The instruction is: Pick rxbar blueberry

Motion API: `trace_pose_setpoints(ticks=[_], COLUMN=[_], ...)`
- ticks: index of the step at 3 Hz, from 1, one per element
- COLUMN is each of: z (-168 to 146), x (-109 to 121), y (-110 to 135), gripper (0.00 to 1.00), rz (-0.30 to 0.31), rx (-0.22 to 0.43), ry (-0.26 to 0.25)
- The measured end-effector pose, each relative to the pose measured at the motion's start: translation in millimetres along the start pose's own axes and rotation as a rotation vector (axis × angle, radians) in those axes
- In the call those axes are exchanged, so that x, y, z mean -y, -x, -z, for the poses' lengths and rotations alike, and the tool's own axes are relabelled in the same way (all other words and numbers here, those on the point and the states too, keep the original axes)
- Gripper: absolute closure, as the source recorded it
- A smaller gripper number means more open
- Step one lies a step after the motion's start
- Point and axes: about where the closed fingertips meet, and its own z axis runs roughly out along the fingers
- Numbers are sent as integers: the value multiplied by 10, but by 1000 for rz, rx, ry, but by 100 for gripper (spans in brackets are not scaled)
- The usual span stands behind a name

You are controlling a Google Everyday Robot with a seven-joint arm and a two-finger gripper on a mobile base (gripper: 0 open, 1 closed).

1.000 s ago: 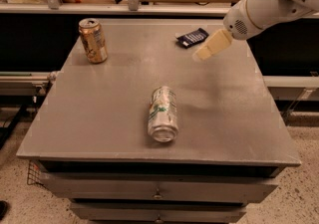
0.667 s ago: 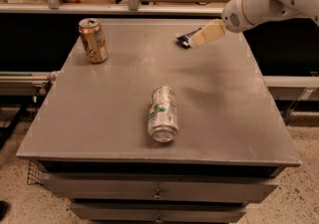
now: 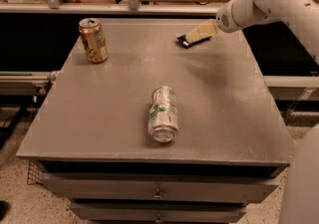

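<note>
– Navy bar (image 3: 184,43) lies flat right under the gripper (image 3: 201,33) tip, poking out past it. Can't tell how open it is.
– I'd square up across its short side before squeezing.

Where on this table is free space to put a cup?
Free: the front left corner, between gold can and lying can; also the right side of the table, in front of the snack bar. Crowded: far right, where the gripper is at that bar.
</note>
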Motion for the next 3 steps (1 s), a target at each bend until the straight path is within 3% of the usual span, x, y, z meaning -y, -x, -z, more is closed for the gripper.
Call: trace_pose_setpoints(ticks=[2,3], z=[-389,-547], x=[255,226], y=[-140,-128], gripper=[0,0], rz=[-67,-78], rx=[2,8], ry=[-41,-27])
